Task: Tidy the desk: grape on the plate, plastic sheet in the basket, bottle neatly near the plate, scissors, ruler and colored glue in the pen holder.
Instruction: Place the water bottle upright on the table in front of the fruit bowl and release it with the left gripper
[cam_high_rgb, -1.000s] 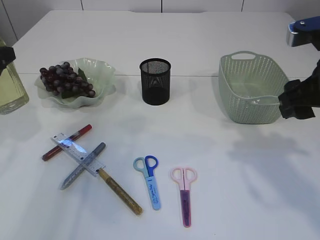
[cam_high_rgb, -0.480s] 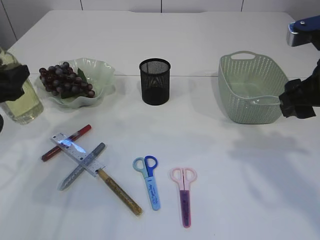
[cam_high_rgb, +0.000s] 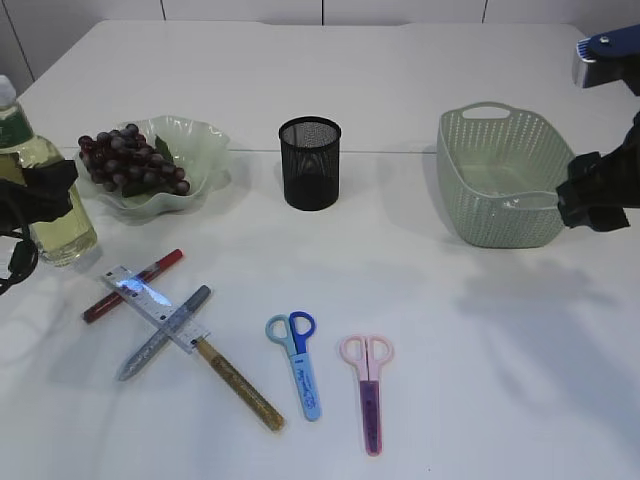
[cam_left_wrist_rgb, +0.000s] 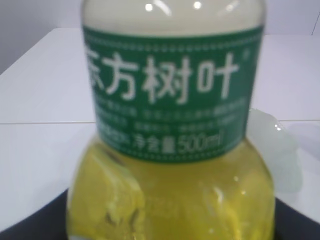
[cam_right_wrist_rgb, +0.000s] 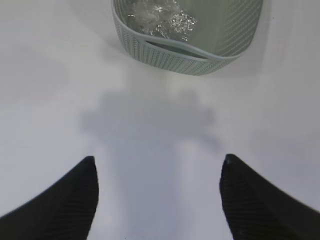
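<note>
Left claw (cam_high_rgb: 35, 195) clamped on the bottle (cam_high_rgb: 40, 180) at its lower body, bottle upright, green label above yellow liquid filling the left wrist view; plate (cam_high_rgb: 195, 150) with the grape (cam_high_rgb: 130, 160) bunch on it just to the right of that claw and a little farther back; ruler (cam_high_rgb: 155, 308) on the surface nearer the camera than the claw, lying across the red glue pen (cam_high_rgb: 135, 283) and the silver glue pen (cam_high_rgb: 165, 330), the gold glue pen (cam_high_rgb: 240, 385) running out from beneath its end; blue scissors (cam_high_rgb: 297, 360) and pink scissors (cam_high_rgb: 368, 385) flat on the surface farther right; black mesh pen holder (cam_high_rgb: 310, 163) well to the claw's right, past the plate; right claw (cam_right_wrist_rgb: 157, 200) released, jaws spread wide over bare surface, nothing between them; basket (cam_right_wrist_rgb: 165, 50) just ahead of it, crumpled plastic sheet (cam_right_wrist_rgb: 160, 17) inside.
</note>
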